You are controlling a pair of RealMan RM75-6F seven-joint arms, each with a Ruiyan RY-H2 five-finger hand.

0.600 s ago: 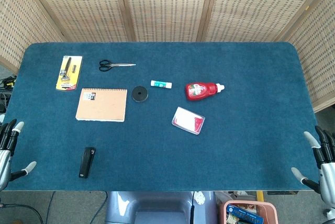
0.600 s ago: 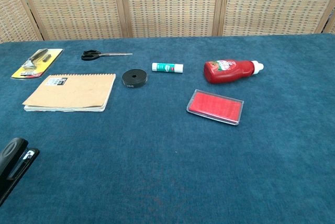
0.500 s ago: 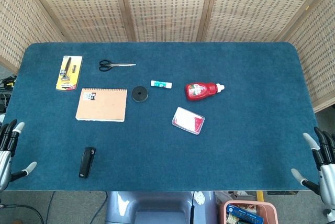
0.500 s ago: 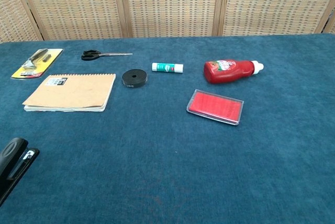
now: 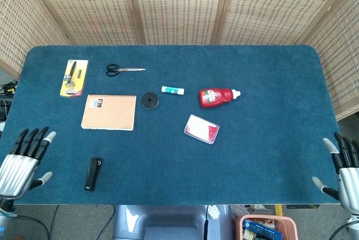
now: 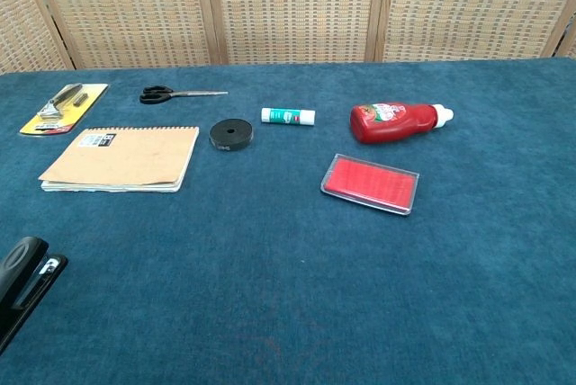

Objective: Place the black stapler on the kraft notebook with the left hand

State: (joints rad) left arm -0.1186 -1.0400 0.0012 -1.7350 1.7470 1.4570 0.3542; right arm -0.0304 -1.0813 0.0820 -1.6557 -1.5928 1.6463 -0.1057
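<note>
The black stapler (image 5: 93, 174) lies near the table's front left edge; the chest view shows it at the lower left corner (image 6: 22, 284). The kraft notebook (image 5: 109, 112) (image 6: 121, 158) lies flat behind it, spiral edge to the rear. My left hand (image 5: 23, 162) hovers over the front left corner of the table, fingers spread and empty, a hand's width left of the stapler. At the front right corner my right hand (image 5: 343, 168) is also spread and holds nothing. Neither hand shows in the chest view.
On the blue table (image 5: 269, 83): a yellow blister pack (image 5: 74, 77), scissors (image 5: 123, 70), a black tape roll (image 5: 150, 100), a glue stick (image 5: 173, 90), a red bottle (image 5: 216, 96) and a red flat case (image 5: 202, 128). Wicker screens stand behind.
My left hand has moved rightward and forward over the table's front left corner, closer to the stapler. The right hand has barely shifted. No object has moved.
</note>
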